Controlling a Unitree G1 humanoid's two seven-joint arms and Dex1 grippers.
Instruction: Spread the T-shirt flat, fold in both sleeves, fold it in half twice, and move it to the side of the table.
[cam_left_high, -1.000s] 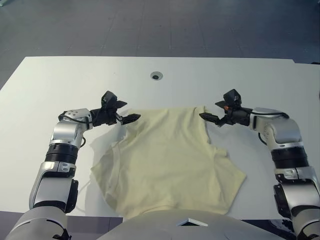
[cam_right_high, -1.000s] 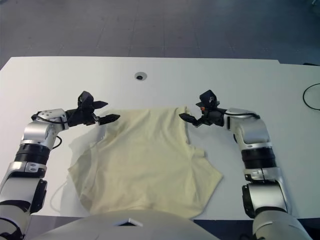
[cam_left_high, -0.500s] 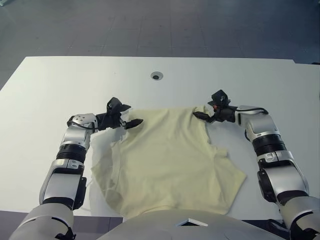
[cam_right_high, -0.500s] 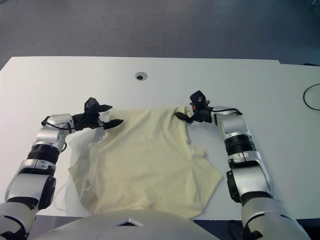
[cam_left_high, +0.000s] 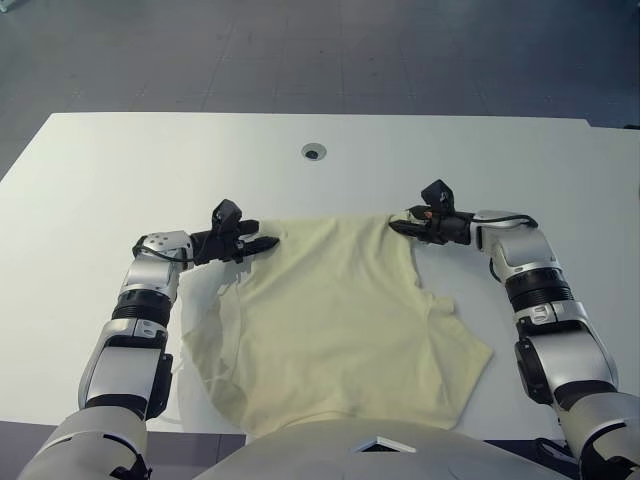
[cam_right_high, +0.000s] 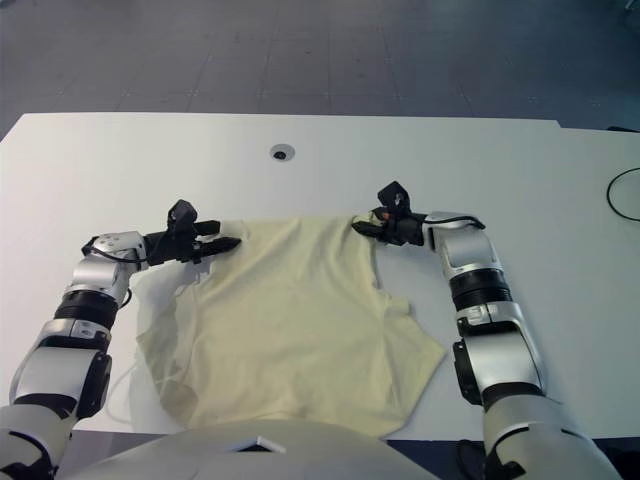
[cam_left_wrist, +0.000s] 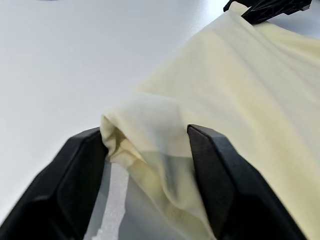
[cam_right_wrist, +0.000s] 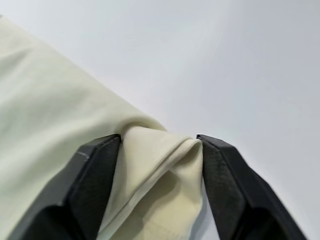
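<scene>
Bare surface of the flat white table (cam_left_high: 120, 170) runs along the far side, broken only by a small round dark hole (cam_left_high: 313, 152) at far centre. The middle and near part is covered by the pale yellow cloth T-shirt (cam_left_high: 340, 320), loosely wrinkled. The left gripper (cam_left_high: 262, 242) and right gripper (cam_left_high: 398, 224), each clamped on a far corner of it, sit low, their arms bounding the cloth on both sides. Bare tabletop lies outboard of each arm. A thin black cable (cam_right_high: 625, 195) loops at the table's right edge.

This place looks like a laboratory or an office test room. A large, plain white table (cam_left_high: 120, 160) with a round cable hole (cam_left_high: 314, 152) stands on a dark grey tiled floor (cam_left_high: 300, 50). A thin black cable (cam_right_high: 625, 195) lies at its edge.
</scene>
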